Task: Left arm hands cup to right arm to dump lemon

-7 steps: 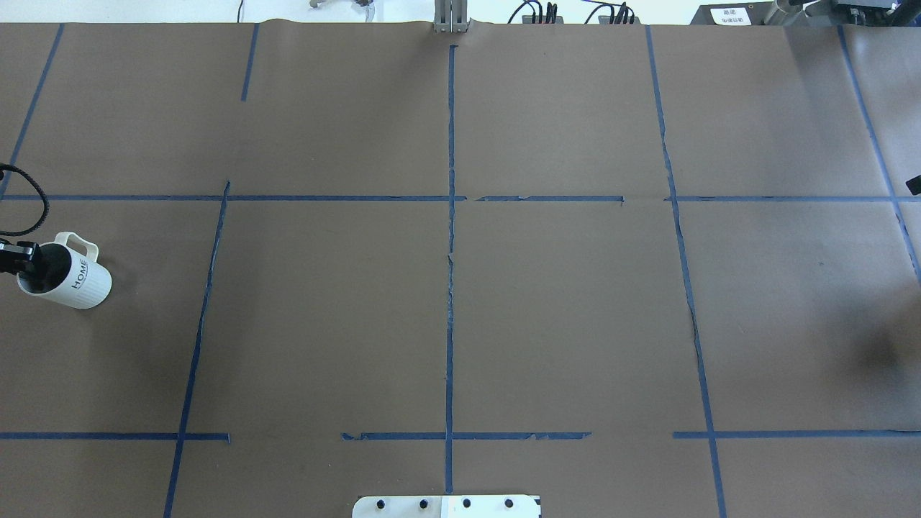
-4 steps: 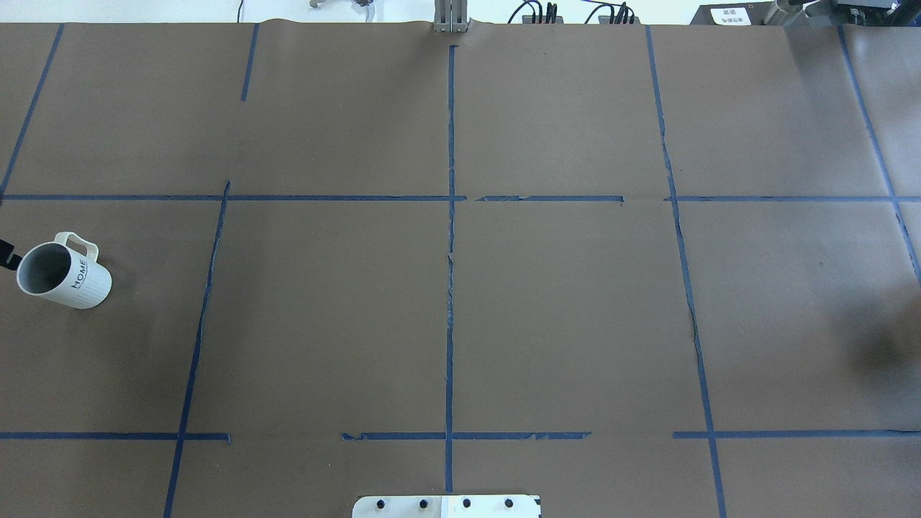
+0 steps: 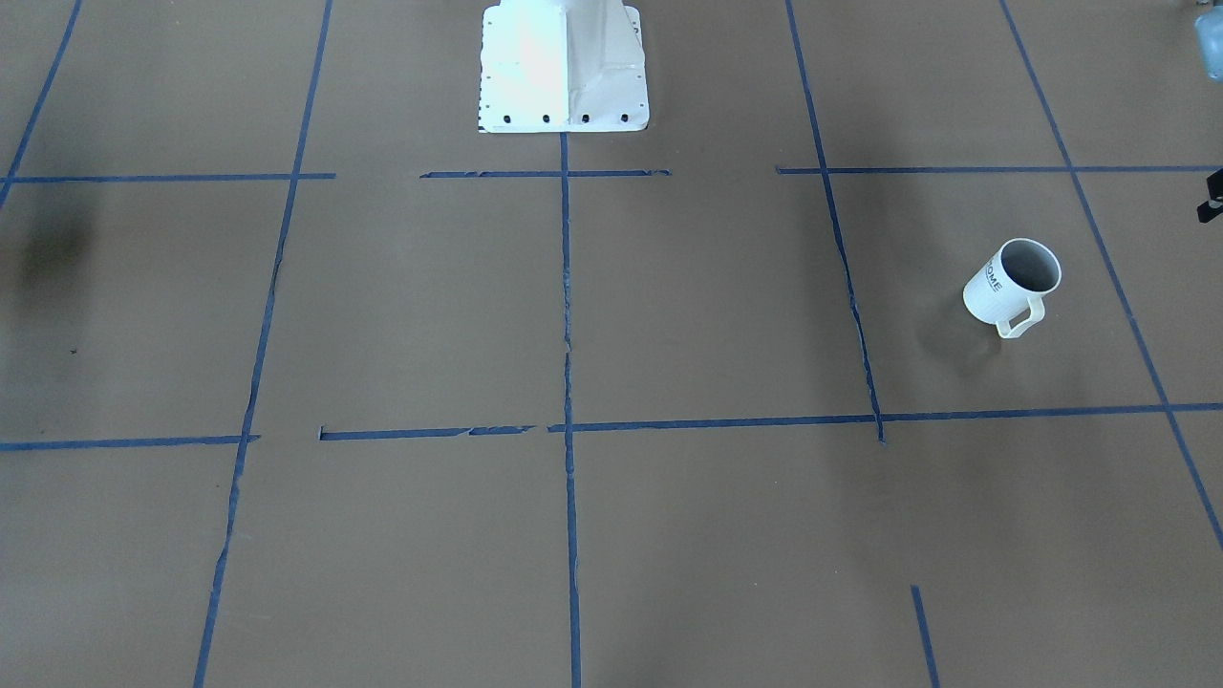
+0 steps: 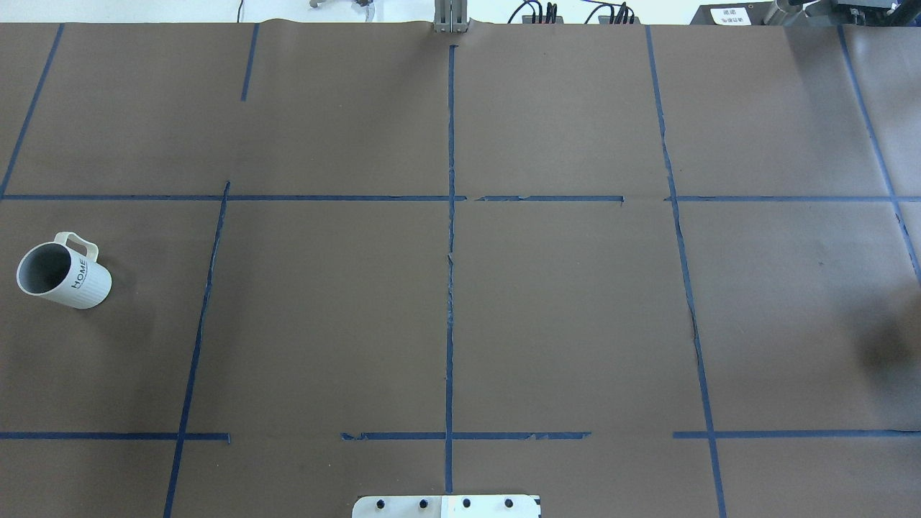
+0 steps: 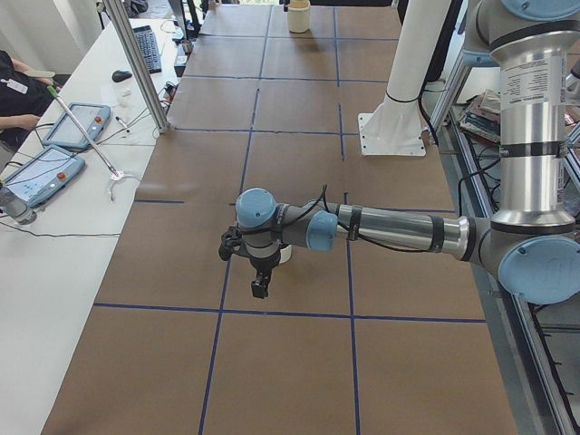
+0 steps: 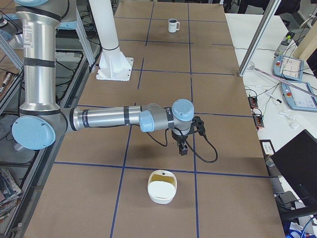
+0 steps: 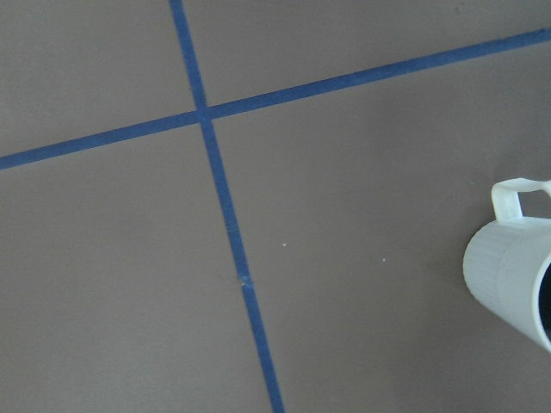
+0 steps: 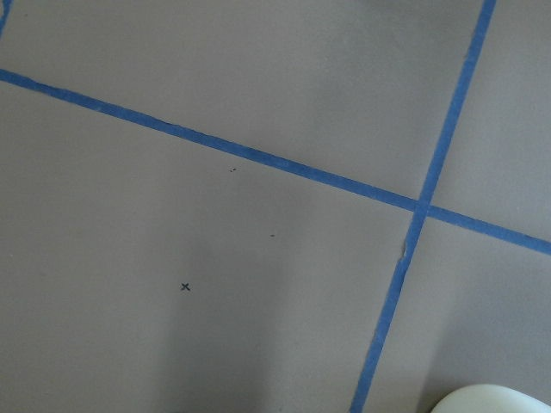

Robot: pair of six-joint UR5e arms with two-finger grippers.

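The white ribbed "HOME" cup point(image 4: 63, 270) stands upright and alone at the table's far left. It also shows in the front view point(image 3: 1013, 280), at the right edge of the left wrist view point(image 7: 512, 284) and small in the right side view point(image 6: 172, 25). Its grey inside shows no lemon; the lemon is not in view. My left gripper point(image 5: 260, 288) hangs point-down just beside the cup, which it mostly hides in the left side view; I cannot tell if it is open. My right gripper point(image 6: 183, 148) points down over bare table, state unclear.
A white container point(image 6: 162, 187) with a yellowish inside lies on the table close in front of my right gripper; its rim shows in the right wrist view point(image 8: 491, 400). The white robot base point(image 3: 564, 67) stands at mid-table. Blue tape lines cross the brown mat.
My left gripper was at the cup's mouth, then drew back out of the overhead view's left edge. The cup stayed put. The dark piece at the right edge is gone too.
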